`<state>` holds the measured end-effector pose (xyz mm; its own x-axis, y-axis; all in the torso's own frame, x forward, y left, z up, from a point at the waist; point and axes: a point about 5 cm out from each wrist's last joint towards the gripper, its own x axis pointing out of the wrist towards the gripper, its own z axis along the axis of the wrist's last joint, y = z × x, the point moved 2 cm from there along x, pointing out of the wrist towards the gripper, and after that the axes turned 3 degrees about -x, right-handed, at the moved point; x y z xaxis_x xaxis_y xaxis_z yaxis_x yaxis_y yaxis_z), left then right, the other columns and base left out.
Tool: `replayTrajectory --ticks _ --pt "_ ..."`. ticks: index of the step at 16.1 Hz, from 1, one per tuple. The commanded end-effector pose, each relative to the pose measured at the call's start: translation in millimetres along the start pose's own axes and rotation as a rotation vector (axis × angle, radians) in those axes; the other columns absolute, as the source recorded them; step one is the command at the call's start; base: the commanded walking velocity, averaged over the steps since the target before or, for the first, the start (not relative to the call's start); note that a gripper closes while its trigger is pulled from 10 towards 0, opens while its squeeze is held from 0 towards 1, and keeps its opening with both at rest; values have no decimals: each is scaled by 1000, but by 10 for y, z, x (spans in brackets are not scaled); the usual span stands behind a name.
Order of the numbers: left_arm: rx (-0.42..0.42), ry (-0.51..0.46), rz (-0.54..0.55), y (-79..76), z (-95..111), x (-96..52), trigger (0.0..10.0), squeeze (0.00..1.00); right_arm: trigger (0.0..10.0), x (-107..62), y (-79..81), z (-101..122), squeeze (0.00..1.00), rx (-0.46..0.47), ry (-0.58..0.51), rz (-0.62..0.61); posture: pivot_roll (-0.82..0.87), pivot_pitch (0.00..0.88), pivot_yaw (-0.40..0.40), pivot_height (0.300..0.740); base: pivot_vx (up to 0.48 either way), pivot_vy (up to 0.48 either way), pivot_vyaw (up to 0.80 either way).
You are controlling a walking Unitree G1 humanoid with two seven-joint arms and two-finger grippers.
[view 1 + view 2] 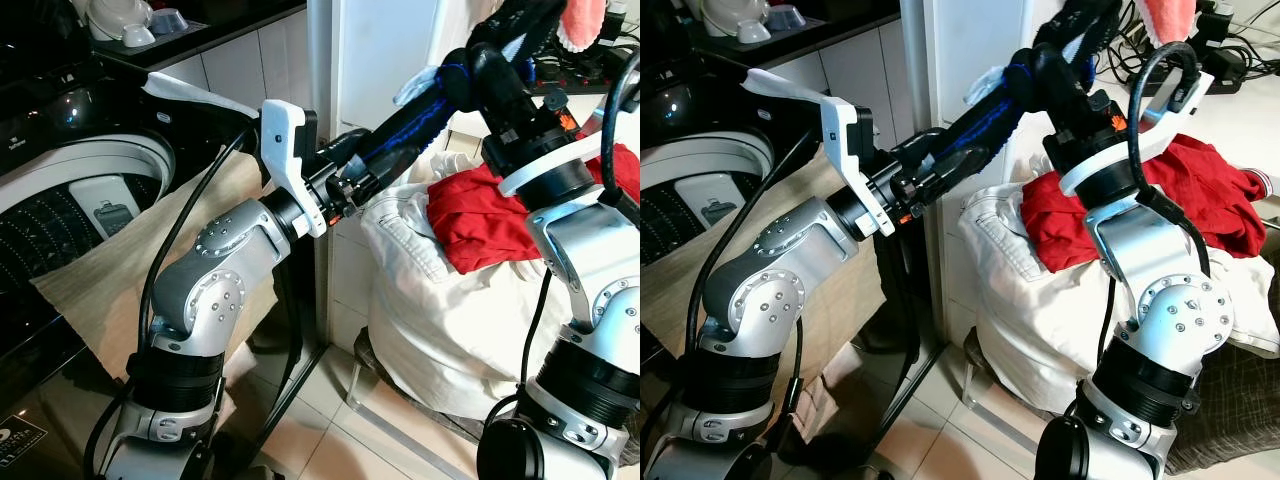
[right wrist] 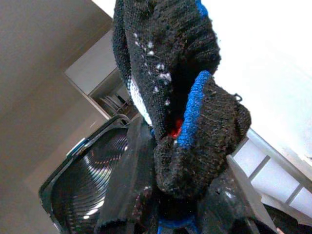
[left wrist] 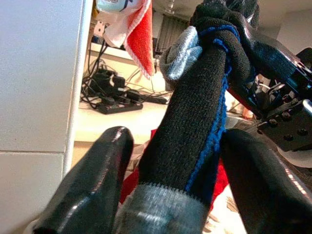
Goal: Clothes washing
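Note:
A black sock with a blue stripe and grey toe (image 1: 415,125) is stretched in the air between both grippers, beside the white wall corner. My left gripper (image 1: 375,160) reaches up and to the right and is open around the sock's lower part; in the left wrist view its two fingers (image 3: 92,185) stand apart on either side of the sock (image 3: 195,117). My right gripper (image 1: 490,65) is higher, above the laundry pile, shut on the sock's bunched upper end (image 2: 185,112). The washing machine's open drum (image 1: 70,200) lies at the left.
A white laundry bag (image 1: 450,320) topped by a red garment (image 1: 490,220) stands on a dark cushioned seat at the right. A beige cloth (image 1: 120,270) hangs over the washer's front. Bowls (image 1: 135,25) sit on the dark counter behind. A power strip (image 1: 1220,65) and cables lie at the back right.

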<state>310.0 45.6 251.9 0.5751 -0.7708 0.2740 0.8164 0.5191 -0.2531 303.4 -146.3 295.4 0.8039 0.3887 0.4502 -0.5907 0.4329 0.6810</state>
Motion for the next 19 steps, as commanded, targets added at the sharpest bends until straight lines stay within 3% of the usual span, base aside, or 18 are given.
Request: replayTrajectory --ticks 1,7,14,15,19 --pt "-22 8 1 11 -19 -15 0 0 0 -5 55 -8 0 -2 4 18 -97 0 44 740 0 0 0" --pt "-32 25 -31 -26 -46 -19 0 0 0 10 87 -10 0 7 2 28 -96 0 44 740 0 0 0" --pt "-31 28 -3 36 -36 -34 0 0 0 10 91 -21 0 6 0 21 -95 0 50 740 0 0 0" --pt "-37 21 3 51 -21 -34 0 0 10000 9 92 -26 1000 5 2 22 -95 0 52 740 0 0 0" --pt "-32 -10 76 182 52 -54 0 0 10000 -8 102 -34 1000 14 -1 32 -97 0 63 740 0 0 0"
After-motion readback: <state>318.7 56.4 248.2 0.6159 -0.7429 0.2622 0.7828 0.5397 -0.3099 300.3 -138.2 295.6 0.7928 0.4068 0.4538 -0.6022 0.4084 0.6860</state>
